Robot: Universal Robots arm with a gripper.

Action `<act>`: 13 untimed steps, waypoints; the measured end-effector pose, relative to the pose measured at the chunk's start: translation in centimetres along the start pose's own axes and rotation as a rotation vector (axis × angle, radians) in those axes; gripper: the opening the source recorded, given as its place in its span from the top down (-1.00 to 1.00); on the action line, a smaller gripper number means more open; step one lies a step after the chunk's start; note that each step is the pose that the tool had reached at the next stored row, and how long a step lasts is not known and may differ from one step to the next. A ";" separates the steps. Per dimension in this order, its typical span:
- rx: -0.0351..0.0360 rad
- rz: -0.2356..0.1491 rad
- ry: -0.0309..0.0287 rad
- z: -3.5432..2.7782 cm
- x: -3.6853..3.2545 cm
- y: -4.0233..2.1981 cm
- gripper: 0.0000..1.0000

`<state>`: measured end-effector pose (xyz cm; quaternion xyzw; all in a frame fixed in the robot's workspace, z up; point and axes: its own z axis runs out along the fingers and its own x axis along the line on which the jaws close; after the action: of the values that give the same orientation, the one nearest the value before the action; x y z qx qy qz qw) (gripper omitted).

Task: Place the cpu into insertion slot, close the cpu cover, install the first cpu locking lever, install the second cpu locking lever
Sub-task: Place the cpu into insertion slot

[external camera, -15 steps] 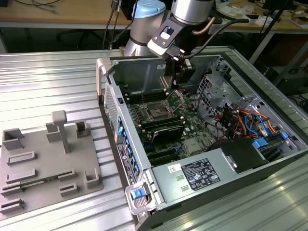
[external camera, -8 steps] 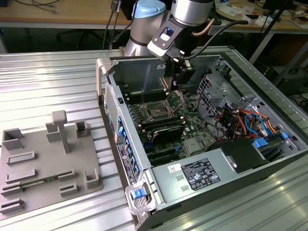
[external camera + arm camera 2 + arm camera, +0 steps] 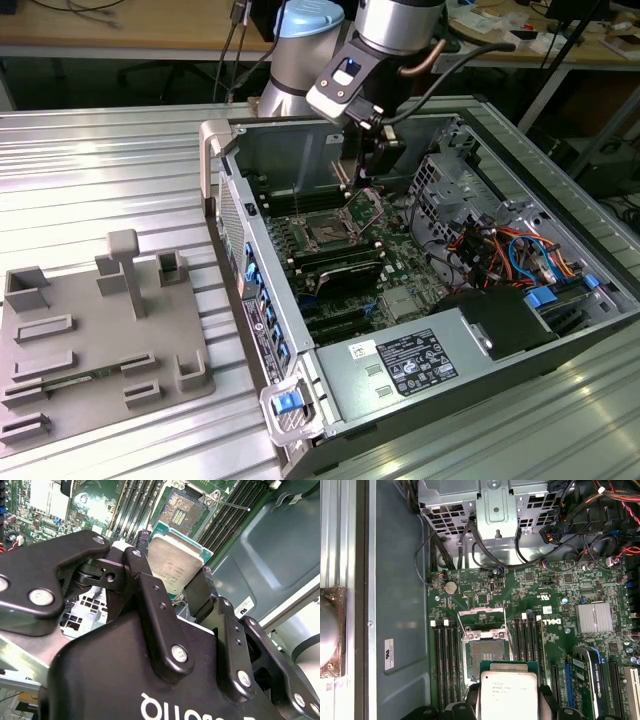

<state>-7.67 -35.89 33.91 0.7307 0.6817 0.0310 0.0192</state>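
Gripper [image 3: 171, 569], jaws closed on opposite edges of the cpu [image 3: 175, 560], holds it above the motherboard [image 3: 535, 585], near the bare insertion slot [image 3: 485, 656], at upper centre of the exterior view. The cpu cover [image 3: 362, 210] stands raised. Seating, cover closing and both locking levers [image 3: 232, 504] are not yet done.

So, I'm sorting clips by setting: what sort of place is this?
Probably a robotics lab: an open computer case on a ribbed metal table, cluttered desks behind, the gripper holding the cpu.
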 end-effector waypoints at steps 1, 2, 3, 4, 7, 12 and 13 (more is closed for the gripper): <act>0.0001 0.000 -0.0002 0.10 0.00 -0.01 -0.09; 0.0001 0.000 -0.0003 0.29 -0.01 -0.02 -0.09; 0.0002 0.000 -0.0003 0.45 -0.01 -0.03 -0.09; 0.0002 0.000 -0.0004 0.67 -0.01 -0.05 -0.09; 0.0001 0.000 -0.0004 1.34 -0.02 -0.10 -0.09; 0.0002 -0.001 -0.0007 2.36 -0.02 -0.17 -0.09; 0.0001 -0.001 -0.0007 2.53 -0.02 -0.18 -0.09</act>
<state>-7.67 -35.85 31.37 0.7305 0.6820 0.0307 0.0193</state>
